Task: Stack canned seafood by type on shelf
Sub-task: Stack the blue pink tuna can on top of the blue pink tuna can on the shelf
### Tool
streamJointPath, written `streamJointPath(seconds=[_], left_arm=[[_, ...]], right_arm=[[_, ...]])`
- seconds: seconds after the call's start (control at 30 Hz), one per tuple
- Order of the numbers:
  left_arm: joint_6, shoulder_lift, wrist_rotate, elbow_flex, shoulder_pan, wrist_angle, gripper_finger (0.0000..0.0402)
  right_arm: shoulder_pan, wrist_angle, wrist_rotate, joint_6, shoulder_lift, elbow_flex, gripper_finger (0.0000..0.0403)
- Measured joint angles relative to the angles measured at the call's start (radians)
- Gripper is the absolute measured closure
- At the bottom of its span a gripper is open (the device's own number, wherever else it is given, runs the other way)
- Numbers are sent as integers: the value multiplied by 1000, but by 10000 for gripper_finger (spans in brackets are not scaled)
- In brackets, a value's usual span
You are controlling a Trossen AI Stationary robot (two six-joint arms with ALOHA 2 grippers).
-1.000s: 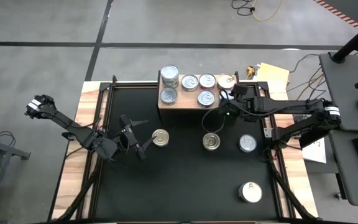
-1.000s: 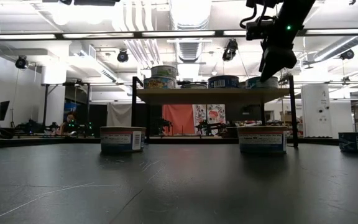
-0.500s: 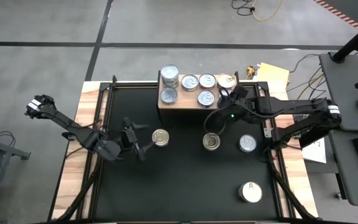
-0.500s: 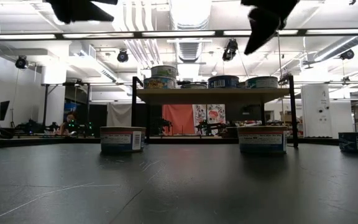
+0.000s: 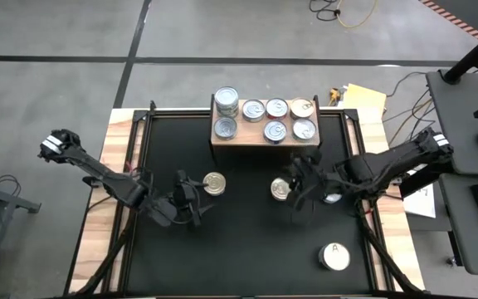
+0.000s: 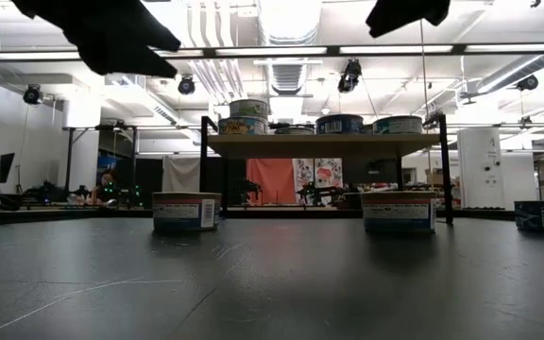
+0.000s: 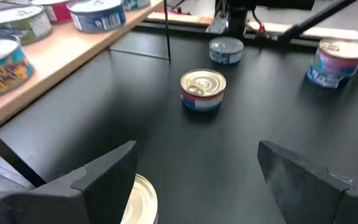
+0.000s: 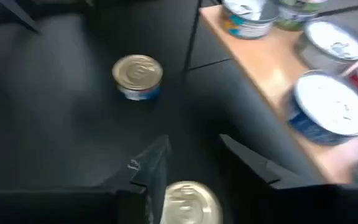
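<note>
I see seven cans on the wooden shelf and four down on the black table. My left claw is spread wide by a gold-topped can. My right claw, partly open, holds nothing, over another gold-topped can

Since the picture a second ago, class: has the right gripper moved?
Yes. In the high view the right gripper has left the shelf and now sits nearer the table's front, beside the gold-topped can.

Bright ceiling strip lights overhead, soft sheen on the black surface; right wrist view motion-blurred at its edge.
</note>
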Motion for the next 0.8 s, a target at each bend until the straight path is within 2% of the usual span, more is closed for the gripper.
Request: streamJointPath(seconds=[0.3,0.43,0.67,0.8], left_arm=[[131,96,0,50,7,68,86],[152,114,-1,69,8,65,86],[165,139,-2,70,8,62,86],[190,150,-3,70,9,63,86]], right_arm=[[95,-11,-3,178,46,-25,357],[109,-48,-79,288,66,-39,388],[126,-100,-269,509,86,-116,394],[127,-99,-292,594,86,-182,394]])
